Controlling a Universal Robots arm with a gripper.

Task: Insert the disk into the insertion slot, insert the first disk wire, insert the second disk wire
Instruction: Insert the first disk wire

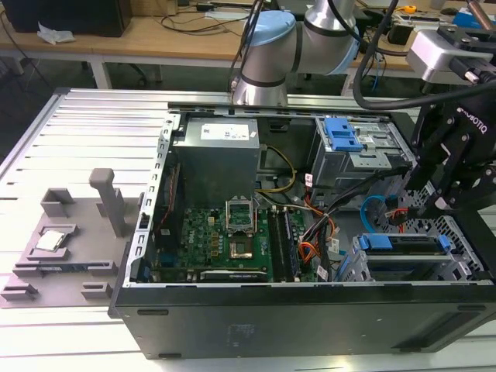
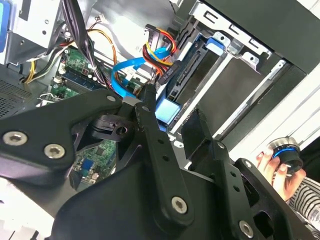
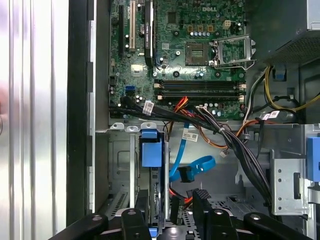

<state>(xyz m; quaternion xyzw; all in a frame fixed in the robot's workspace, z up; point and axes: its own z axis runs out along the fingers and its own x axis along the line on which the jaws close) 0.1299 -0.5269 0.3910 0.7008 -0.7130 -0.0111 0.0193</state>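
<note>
The black gripper point(image 2: 172, 107) hides the lower end of the thin glossy light-blue flat cable point(image 2: 118, 80) and part of a person's hand point(image 2: 270, 167).

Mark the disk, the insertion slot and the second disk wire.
the disk point(image 3: 151, 152): first wrist view, on its blue carrier tab.
the insertion slot point(image 3: 120, 165): first wrist view, on the cage's metal wall beside the disk.
the second disk wire point(image 3: 200, 164): first wrist view, on the light-blue loop.

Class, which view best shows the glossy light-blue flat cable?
First wrist view: the glossy light-blue flat cable shows its whole loop. Second wrist view: partly behind the black pincer. Exterior view: a small curve.
</note>
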